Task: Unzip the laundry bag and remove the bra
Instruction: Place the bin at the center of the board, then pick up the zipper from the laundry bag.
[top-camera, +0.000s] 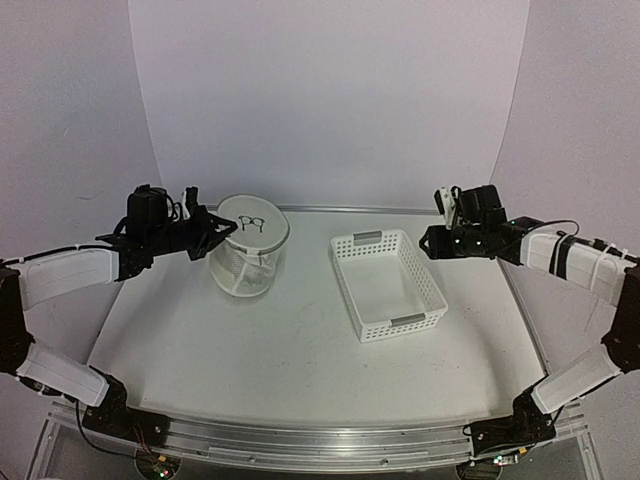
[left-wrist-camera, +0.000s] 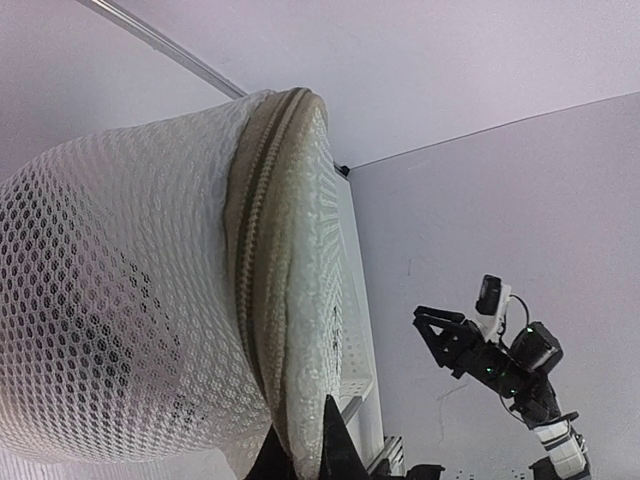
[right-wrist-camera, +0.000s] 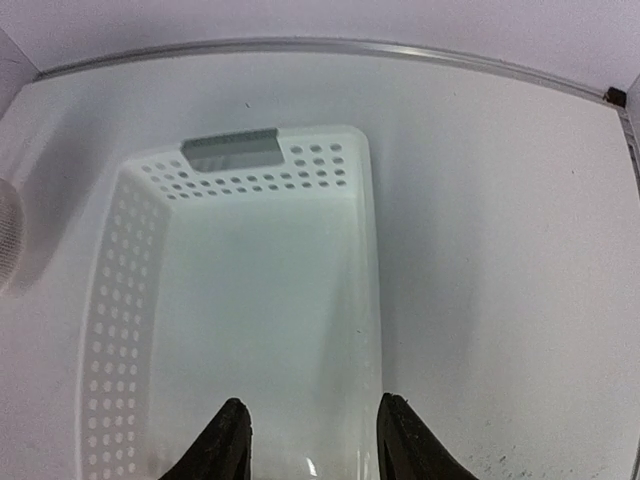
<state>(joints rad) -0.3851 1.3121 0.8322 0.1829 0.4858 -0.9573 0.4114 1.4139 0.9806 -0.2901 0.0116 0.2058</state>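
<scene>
I see a white perforated basket (top-camera: 347, 290) lying at a slant on the white surface (top-camera: 290, 350), right of centre; grey tabs (top-camera: 368, 237) cap both its short ends; a metal rail (top-camera: 350, 209) edges the far side; pale walls (top-camera: 330, 90) stand behind.

I'm looking at a pale counter (top-camera: 280, 350) with a metal rail (top-camera: 350, 209) along its far edge; one thing rests directly on it; the laundry bag (top-camera: 250, 262) hangs from my left gripper over the left half toward the back, round lid on top; the white lattice basket (top-camera: 388, 285) lies right of centre, open side up, skewed to the counter's edges
</scene>
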